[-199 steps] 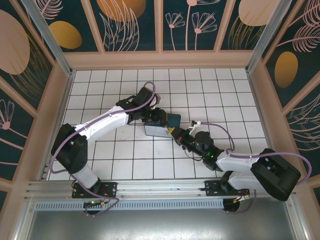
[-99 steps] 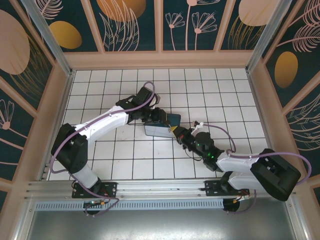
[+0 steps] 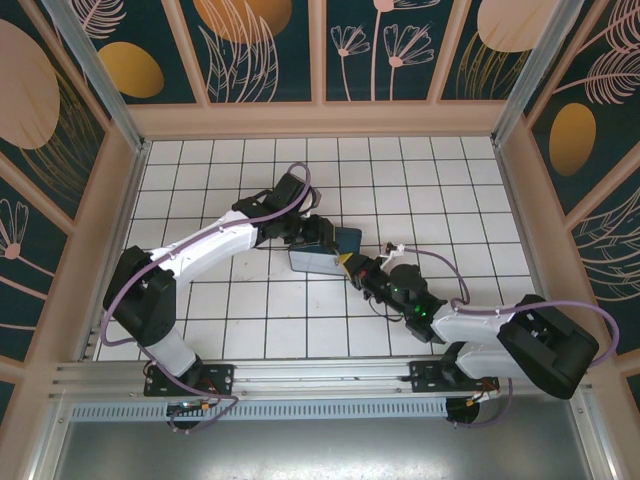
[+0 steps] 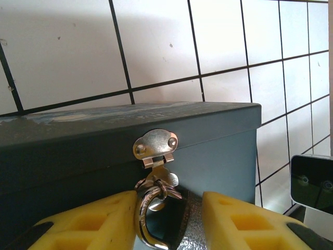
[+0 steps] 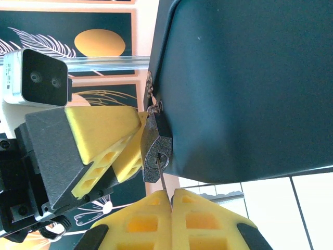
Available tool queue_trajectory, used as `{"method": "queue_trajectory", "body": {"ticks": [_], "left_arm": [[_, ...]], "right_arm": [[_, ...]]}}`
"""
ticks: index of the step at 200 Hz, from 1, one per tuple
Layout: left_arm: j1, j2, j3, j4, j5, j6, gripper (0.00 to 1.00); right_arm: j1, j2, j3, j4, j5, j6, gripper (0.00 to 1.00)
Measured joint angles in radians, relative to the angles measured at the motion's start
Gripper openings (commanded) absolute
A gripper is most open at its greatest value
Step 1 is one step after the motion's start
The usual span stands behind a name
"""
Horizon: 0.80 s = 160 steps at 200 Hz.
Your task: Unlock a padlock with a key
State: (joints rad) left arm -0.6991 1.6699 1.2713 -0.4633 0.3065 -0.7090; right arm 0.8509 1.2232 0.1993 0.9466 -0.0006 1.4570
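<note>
The padlock (image 5: 155,151) hung by its thin shackle from the small metal hasp (image 4: 155,146) on the front of the dark blue-green box (image 5: 244,78). It was directly ahead of the right gripper (image 5: 171,200), just beyond its fingertips. The key (image 5: 162,183) stuck straight out from between that gripper's yellow fingers, its slim shaft reaching the keyhole in the lock's lower face; how far in it went could not be told. The right gripper was clenched on the key, its two fingers pressed together with only the shaft showing. The left gripper (image 4: 169,211) came in from the other side. The padlock sat in the gap between its two yellow fingers, the shackle against one and the grey body against the other, so this gripper was grasping the padlock just under the hasp. The box filled the space beyond the left gripper's fingertips, with the white tiled floor (image 4: 156,47) behind it. From above, the two grippers met tip to tip at the box's edge, near the middle of the floor.
</note>
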Motion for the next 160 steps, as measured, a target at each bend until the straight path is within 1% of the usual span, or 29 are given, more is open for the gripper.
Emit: {"method": "queue_trajectory", "body": {"ticks": [16,34,54,85,123,142,160], "left_arm": [[-0.002,0.0,0.005,-0.001,-0.001,0.001,0.46],[-0.004,0.0,0.012,-0.009,-0.007,0.006,0.47],[-0.01,0.003,0.022,-0.019,-0.024,0.019,0.52],[-0.021,0.004,0.035,-0.034,-0.04,0.037,0.6],[-0.015,-0.001,0.048,-0.069,-0.089,0.048,0.66],[0.003,-0.006,0.053,-0.086,-0.1,0.052,0.69],[0.015,-0.006,0.072,-0.12,-0.11,0.055,0.69]], "right_arm": [[0.002,0.006,-0.01,0.024,0.0,0.026,0.0],[0.009,0.025,-0.042,0.095,0.0,0.066,0.0],[0.01,0.068,-0.058,0.157,-0.001,0.099,0.0],[0.021,0.095,-0.058,0.197,-0.001,0.123,0.0],[0.023,0.087,-0.057,0.202,0.0,0.125,0.0],[0.024,0.048,-0.056,0.167,0.0,0.124,0.0],[0.024,0.006,-0.053,0.133,0.002,0.119,0.0]]}}
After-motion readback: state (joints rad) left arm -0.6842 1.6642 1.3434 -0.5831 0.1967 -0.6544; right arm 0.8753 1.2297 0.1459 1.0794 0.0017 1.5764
